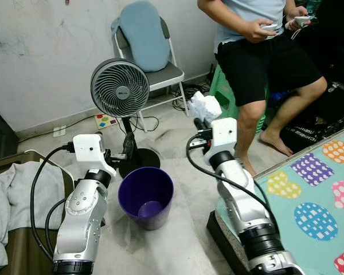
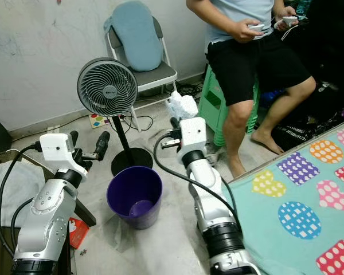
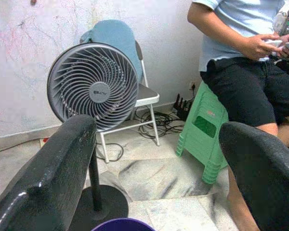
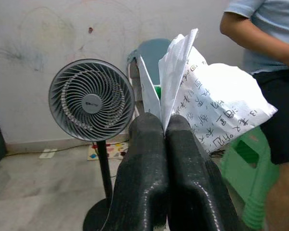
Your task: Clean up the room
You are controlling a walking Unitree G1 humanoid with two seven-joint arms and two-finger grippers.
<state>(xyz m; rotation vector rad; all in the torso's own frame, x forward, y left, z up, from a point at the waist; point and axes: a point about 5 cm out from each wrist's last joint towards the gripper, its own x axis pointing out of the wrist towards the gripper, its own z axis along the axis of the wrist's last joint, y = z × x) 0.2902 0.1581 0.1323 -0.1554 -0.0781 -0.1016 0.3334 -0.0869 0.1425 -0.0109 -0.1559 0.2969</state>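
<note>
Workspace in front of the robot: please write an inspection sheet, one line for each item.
Surface: grey marbled floor.
Job's things: crumpled printed paper; purple bin standing open.
Clutter: grey cloth, small red packet.
Grippers: right gripper shut on the paper; left gripper open, short of the bin.
Cables: black cords by the folding chair.
Surroundings: standing fan, green stool, seated person, dotted mat.

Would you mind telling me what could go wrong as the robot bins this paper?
The right gripper holds the crumpled paper well to the right of the purple bin, so releasing now would likely drop it on the floor. Swinging across, the arm could clip the fan standing just behind the bin, or the open left gripper beside it.
</note>
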